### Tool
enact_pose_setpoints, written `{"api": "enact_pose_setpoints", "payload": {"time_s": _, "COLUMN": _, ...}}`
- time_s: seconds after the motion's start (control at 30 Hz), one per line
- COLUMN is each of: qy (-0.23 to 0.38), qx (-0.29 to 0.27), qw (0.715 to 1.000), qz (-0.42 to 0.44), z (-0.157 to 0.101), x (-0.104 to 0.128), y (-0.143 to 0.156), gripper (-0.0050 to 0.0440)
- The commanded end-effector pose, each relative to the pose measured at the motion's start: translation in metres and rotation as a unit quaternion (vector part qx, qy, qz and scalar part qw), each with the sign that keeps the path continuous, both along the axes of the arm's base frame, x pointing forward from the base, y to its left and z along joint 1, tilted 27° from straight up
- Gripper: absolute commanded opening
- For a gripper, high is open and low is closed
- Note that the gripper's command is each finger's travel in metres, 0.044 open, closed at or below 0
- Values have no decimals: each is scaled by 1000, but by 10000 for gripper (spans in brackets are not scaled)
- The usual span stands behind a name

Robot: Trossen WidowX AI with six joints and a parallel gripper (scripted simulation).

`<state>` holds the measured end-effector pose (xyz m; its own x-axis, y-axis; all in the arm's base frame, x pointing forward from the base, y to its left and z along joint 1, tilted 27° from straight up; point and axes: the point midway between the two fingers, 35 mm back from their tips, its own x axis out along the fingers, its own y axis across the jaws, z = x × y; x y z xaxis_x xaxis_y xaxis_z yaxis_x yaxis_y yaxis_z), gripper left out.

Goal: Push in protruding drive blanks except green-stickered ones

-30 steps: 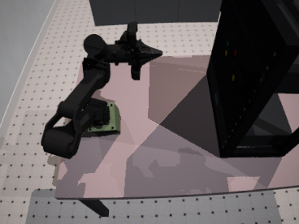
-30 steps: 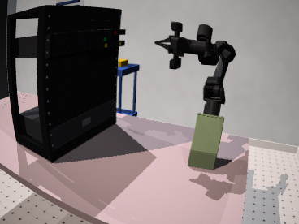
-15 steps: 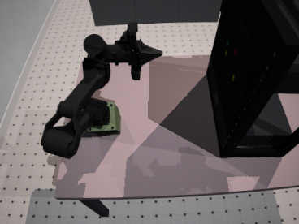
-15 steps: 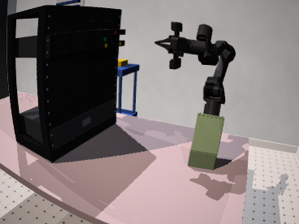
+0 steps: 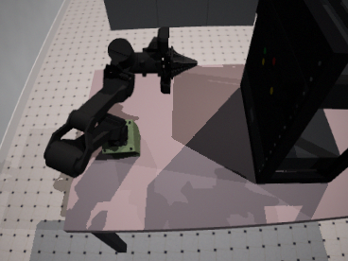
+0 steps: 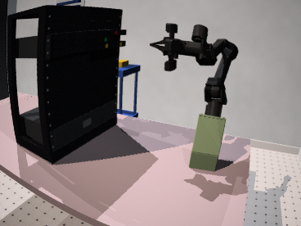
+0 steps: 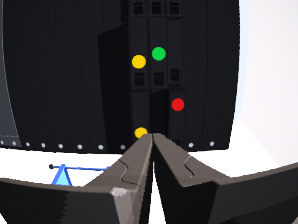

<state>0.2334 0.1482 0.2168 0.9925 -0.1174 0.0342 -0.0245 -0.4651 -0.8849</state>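
Observation:
The black rack [image 5: 295,80] [image 6: 82,78] [image 7: 60,75] stands upright on the table. Its front carries dark drive blanks with round stickers. A blank with a red sticker [image 5: 273,60] [image 6: 116,32] [image 7: 177,104] and one with a yellow sticker [image 5: 271,90] [image 6: 121,43] [image 7: 141,133] stick out past the rack's edge in the exterior view. Another yellow sticker [image 6: 106,46] [image 7: 138,61] lies beside a green sticker [image 6: 105,39] [image 7: 158,53]; how far those blanks stand out is unclear. My gripper [image 5: 196,62] [image 6: 151,44] [image 7: 151,141] is shut and empty, in front of the rack and apart from it.
The pink table [image 5: 189,203] [image 6: 163,196] bears the rack and my arm's green base [image 5: 122,151] [image 6: 208,141]. A blue stand [image 6: 130,70] with a yellow block [image 6: 123,63] is behind the table. Grey cabinets [image 5: 182,13] stand at the far side.

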Motion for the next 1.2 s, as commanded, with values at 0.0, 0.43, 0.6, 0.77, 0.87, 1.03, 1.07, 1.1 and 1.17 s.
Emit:
{"api": "enact_pose_setpoints", "payload": {"time_s": 0.0, "qy": -5, "qx": 11, "qw": 1000, "qz": 3, "z": 5, "x": 13, "y": 4, "gripper": 0}}
{"api": "enact_pose_setpoints", "payload": {"time_s": 0.43, "qy": -5, "qx": 11, "qw": 1000, "qz": 3, "z": -8, "x": 83, "y": 8, "gripper": 0}}
{"api": "enact_pose_setpoints", "payload": {"time_s": 0.6, "qy": -5, "qx": 11, "qw": 1000, "qz": 3, "z": -11, "x": 98, "y": 9, "gripper": 0}}
{"api": "enact_pose_setpoints", "payload": {"time_s": 0.77, "qy": -5, "qx": 11, "qw": 1000, "qz": 3, "z": -15, "x": 120, "y": 10, "gripper": 0}}
{"api": "enact_pose_setpoints", "payload": {"time_s": 0.87, "qy": -5, "qx": 11, "qw": 1000, "qz": 3, "z": -16, "x": 130, "y": 11, "gripper": 0}}
{"api": "enact_pose_setpoints", "payload": {"time_s": 1.03, "qy": -5, "qx": 11, "qw": 1000, "qz": 3, "z": -18, "x": 140, "y": 12, "gripper": 0}}
{"api": "enact_pose_setpoints", "payload": {"time_s": 1.07, "qy": -5, "qx": 11, "qw": 1000, "qz": 3, "z": -18, "x": 140, "y": 12, "gripper": 0}}
{"api": "enact_pose_setpoints", "payload": {"time_s": 1.1, "qy": -5, "qx": 11, "qw": 1000, "qz": 3, "z": -18, "x": 140, "y": 12, "gripper": 0}}
{"api": "enact_pose_setpoints", "payload": {"time_s": 1.17, "qy": -5, "qx": 11, "qw": 1000, "qz": 3, "z": -19, "x": 142, "y": 12, "gripper": 0}}
